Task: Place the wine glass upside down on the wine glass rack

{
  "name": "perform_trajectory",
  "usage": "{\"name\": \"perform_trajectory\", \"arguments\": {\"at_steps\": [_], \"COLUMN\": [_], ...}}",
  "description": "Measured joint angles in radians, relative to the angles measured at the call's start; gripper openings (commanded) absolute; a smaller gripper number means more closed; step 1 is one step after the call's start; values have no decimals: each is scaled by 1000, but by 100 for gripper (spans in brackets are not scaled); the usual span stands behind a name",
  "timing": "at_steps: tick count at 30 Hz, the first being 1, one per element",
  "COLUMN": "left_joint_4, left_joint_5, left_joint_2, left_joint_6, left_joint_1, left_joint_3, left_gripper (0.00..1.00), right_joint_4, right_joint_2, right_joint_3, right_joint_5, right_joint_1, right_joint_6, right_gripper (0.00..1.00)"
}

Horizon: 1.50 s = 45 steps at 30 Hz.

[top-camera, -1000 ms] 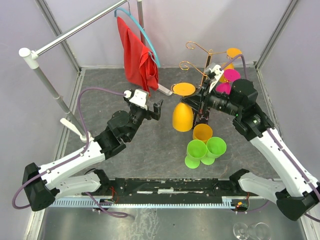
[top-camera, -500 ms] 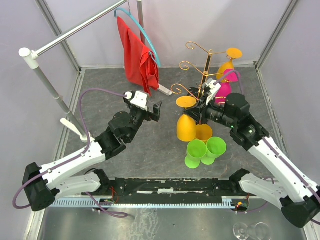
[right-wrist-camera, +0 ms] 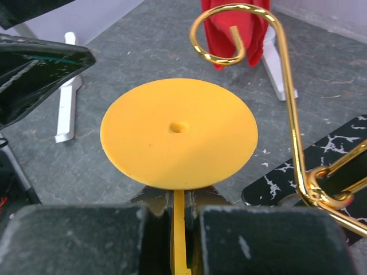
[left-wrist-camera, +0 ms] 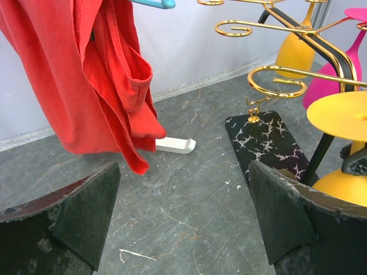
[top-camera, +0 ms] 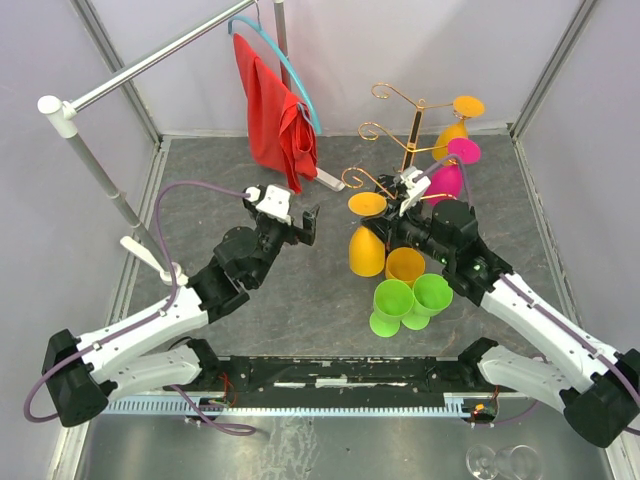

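The right gripper (right-wrist-camera: 175, 213) holds the orange wine glass (top-camera: 366, 248) by its stem, jaws pinched narrow around it. The glass is upside down, round foot on top and bowl below, over the surface (top-camera: 300, 305). Its foot sits just beside a low curled arm of the wine glass rack (top-camera: 411, 140), not hooked onto it. A pink glass (top-camera: 449, 178) and a second orange glass (top-camera: 452, 133) hang at the rack's far side. The left gripper (left-wrist-camera: 182, 197) hovers well apart, jaws wide and empty, facing the red cloth (left-wrist-camera: 97, 74).

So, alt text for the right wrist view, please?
The right pincer grips the stem of an orange wine glass, its round foot facing the camera. A curl of the gold rack stands beside it, red cloth behind.
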Motion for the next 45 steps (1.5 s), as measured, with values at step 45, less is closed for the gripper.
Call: {"name": "perform_trajectory", "arguments": {"at_steps": [45], "left_joint_4": [-1], "left_joint_5": [-5], "left_joint_2": [-33], "left_joint_6": [1], "left_joint_1": [45], "left_joint_3": [-39], "left_gripper": [99], "right_joint_4": [354], "right_joint_2": [148], "right_joint_3": [-65], "right_joint_5": [243], "right_joint_1": [17], "right_joint_6": [-74], "right_gripper": [1]}}
